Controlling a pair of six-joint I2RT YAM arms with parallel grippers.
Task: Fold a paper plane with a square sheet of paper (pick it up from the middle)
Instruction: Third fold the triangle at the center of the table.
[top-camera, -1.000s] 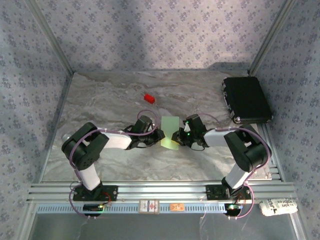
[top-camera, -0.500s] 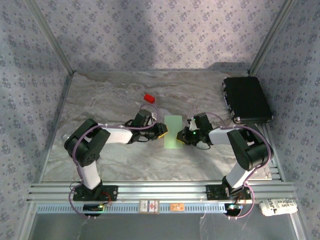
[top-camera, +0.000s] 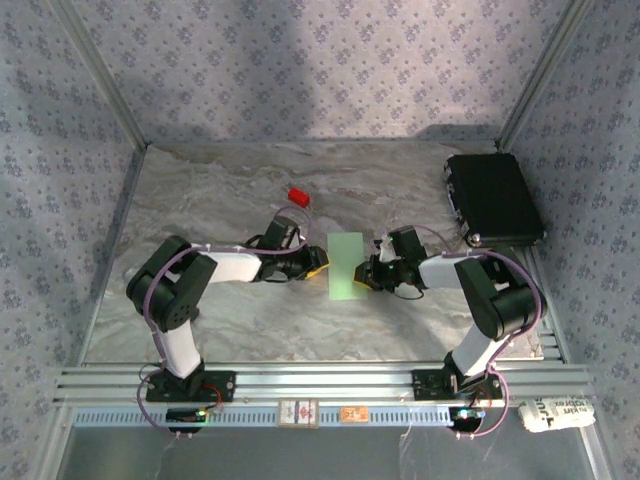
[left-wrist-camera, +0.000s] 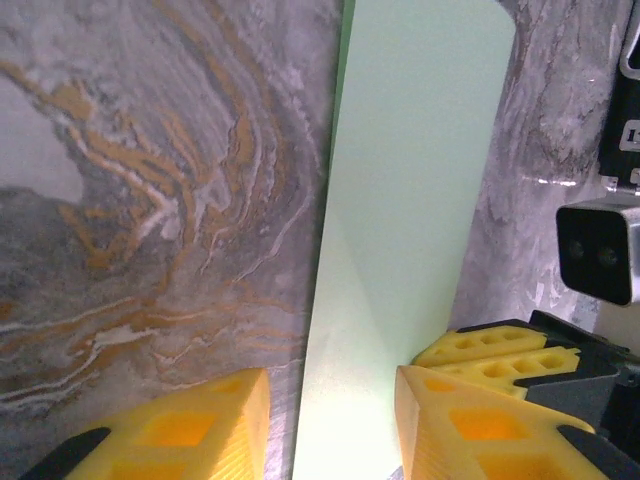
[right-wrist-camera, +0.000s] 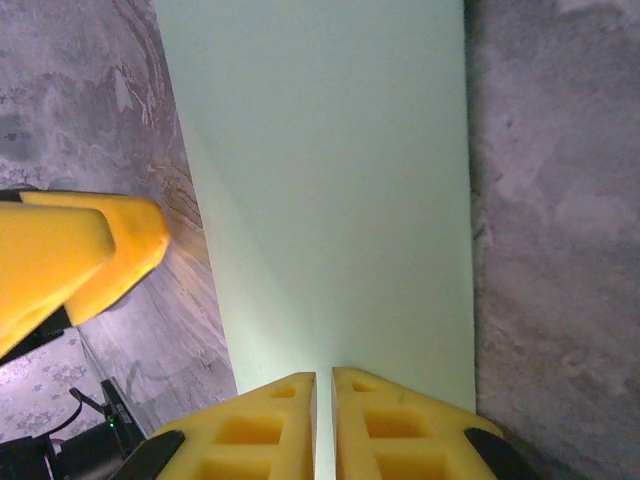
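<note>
Both arms bent low and reaching inward, left gripper (left-wrist-camera: 330, 385) fingers parted over the left edge of the folded pale-green sheet of paper (top-camera: 345, 265), right gripper (right-wrist-camera: 323, 377) nearly closed and resting on top of it, sheet flat mid-way across the grey marble table (top-camera: 200, 200), small red block (top-camera: 298, 196) just beyond, black case (top-camera: 493, 198) far right, patterned walls (top-camera: 320, 70) around.

We see the square sheet of paper (top-camera: 345, 265) folded in half into a narrow pale-green rectangle. It lies near the middle of the marbled tabletop (top-camera: 200, 200), its long sides running away from us. The surface looks smooth, with one faint diagonal crease and a rounded far corner. The nearly closed fingers of the right gripper (right-wrist-camera: 323, 378) rest on top of it.
</note>
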